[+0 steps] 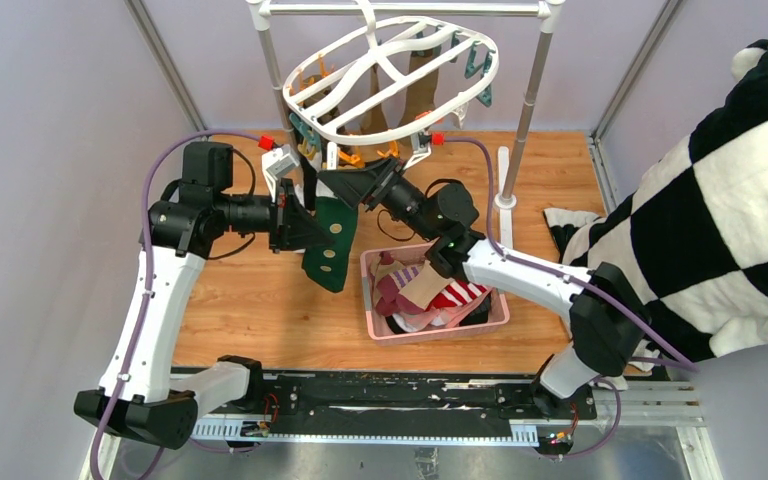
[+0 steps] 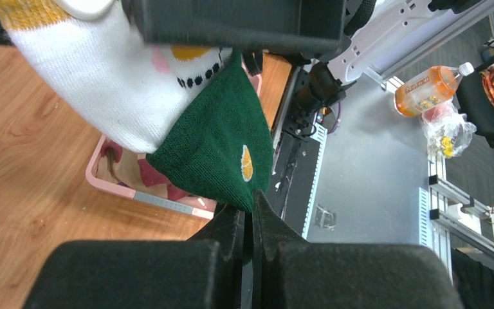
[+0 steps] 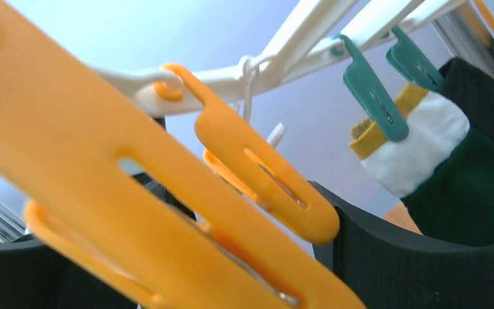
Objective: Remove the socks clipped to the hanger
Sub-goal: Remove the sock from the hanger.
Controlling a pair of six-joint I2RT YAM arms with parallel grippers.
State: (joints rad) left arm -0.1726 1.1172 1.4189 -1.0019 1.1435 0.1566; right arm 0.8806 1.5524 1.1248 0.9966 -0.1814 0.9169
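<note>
- Wooden tabletop (image 1: 240, 300), lilac walls; white hanger (image 1: 415, 20) hangs from a metal rack (image 1: 533, 85).
- Left gripper (image 2: 251, 222) pinched closed on the middle of the green sock (image 2: 215, 148) — its white cuff sits in a teal clip (image 3: 370, 90).
- Right gripper (image 1: 355, 186) jaws apart, orange clip (image 3: 264, 180) between them.
- More socks (image 1: 430, 290) in the pink basket (image 1: 370, 300) — just below both grippers.

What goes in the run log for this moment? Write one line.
left gripper shut on green sock middle | cuff in teal clip | right gripper open by orange clip

No legible text; orange bottle (image 2: 433, 85) label too small to read.
</note>
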